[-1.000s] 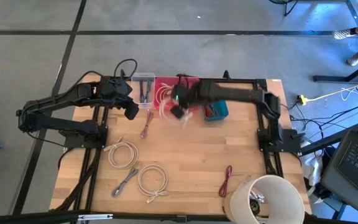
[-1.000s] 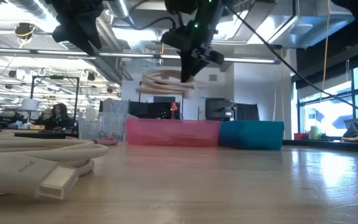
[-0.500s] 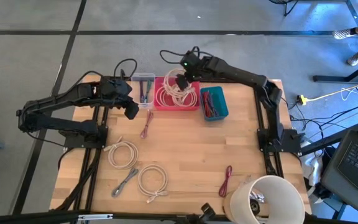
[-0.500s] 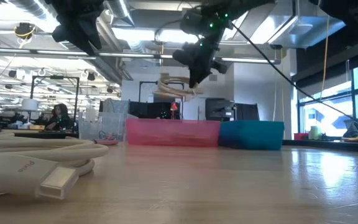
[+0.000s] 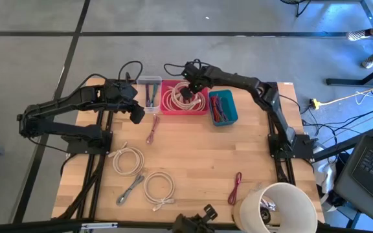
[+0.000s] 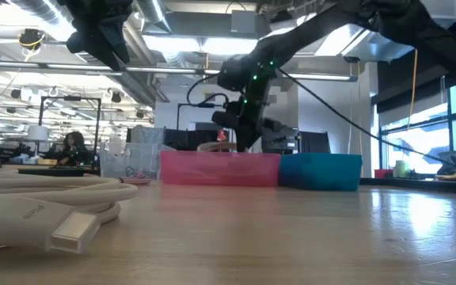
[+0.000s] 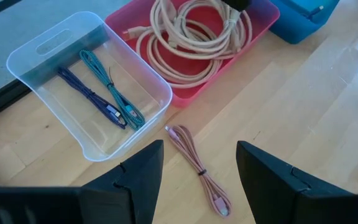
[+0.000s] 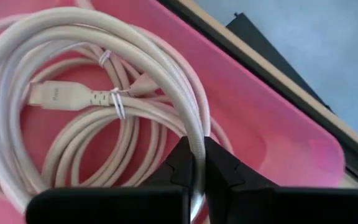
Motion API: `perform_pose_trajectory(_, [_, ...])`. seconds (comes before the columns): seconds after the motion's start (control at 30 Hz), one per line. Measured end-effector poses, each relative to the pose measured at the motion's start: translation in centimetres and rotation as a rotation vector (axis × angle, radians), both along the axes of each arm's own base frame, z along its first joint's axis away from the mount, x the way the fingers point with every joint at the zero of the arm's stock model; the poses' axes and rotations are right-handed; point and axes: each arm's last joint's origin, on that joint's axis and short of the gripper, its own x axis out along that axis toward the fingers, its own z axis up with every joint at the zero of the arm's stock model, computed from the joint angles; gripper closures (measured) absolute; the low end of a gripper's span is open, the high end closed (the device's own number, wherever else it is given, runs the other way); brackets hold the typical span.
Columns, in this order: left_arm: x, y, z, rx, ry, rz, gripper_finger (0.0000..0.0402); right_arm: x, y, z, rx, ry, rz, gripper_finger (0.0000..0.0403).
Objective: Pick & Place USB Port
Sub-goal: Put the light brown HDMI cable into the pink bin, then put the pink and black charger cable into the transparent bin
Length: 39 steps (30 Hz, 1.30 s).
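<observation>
The right tool (image 5: 188,91) is down inside the pink bin (image 5: 199,110) at the far side of the bench (image 5: 199,162), and its fingers are pinching a strand of the white coiled cable (image 8: 73,99), which lies in that bin on other white coils. The left tool (image 7: 194,171) hangs spread open above the bench, near the clear bin (image 7: 36,53) and a pink cable (image 7: 197,171).

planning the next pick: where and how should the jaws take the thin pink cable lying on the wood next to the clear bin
Grip the thin pink bundled cable at its middle, near the small tie, coming straight down from above with the jaws across its length. It lies flat and narrow on the wooden table, clear of the clear plastic bin, so both sides look open.
</observation>
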Motion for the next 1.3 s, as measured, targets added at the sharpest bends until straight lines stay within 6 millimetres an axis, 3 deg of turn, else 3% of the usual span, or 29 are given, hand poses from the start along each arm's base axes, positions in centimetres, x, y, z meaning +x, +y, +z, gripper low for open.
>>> perform_pose_trajectory(0.17, [0.0, 0.0, 0.0, 0.000, 0.001, -0.001, 0.0206, -0.2, -0.8, -0.6, 0.033, -0.010, -0.020, 0.0386])
perform_pose_trajectory(0.3, [0.0, 0.0, 0.0, 0.006, 0.006, -0.012, 0.0206, -0.2, -0.8, 0.1, 0.011, -0.044, -0.033, 0.0331])
perform_pose_trajectory(0.5, [0.0, 0.0, 0.0, 0.023, 0.017, -0.030, 0.0206, -0.4, -0.7, 2.7, -0.075, -0.103, -0.050, 0.0238])
perform_pose_trajectory(0.67, [0.0, 0.0, 0.0, 0.038, 0.029, -0.060, 0.0206, -0.6, 0.5, 6.2, -0.160, -0.170, -0.026, 0.0201])
perform_pose_trajectory(0.9, [1.4, -1.1, 0.7, 0.028, -0.100, -0.254, 0.0206, -2.0, 6.7, 15.1, -0.258, -0.378, 0.100, 0.0193])
perform_pose_trajectory(1.07, [3.9, -2.8, 0.7, 0.032, -0.298, -0.403, 0.0206, -5.6, 11.7, 20.9, -0.312, -0.453, 0.158, 0.0192])
perform_pose_trajectory(1.17, [5.2, -3.8, -0.5, 0.006, -0.357, -0.440, 0.0206, -8.0, 14.1, 22.9, -0.297, -0.457, 0.175, 0.0192])
perform_pose_trajectory(1.3, [6.7, -4.6, -1.6, 0.015, -0.385, -0.455, 0.0206, -9.5, 17.5, 23.4, -0.131, -0.458, 0.274, 0.0192])
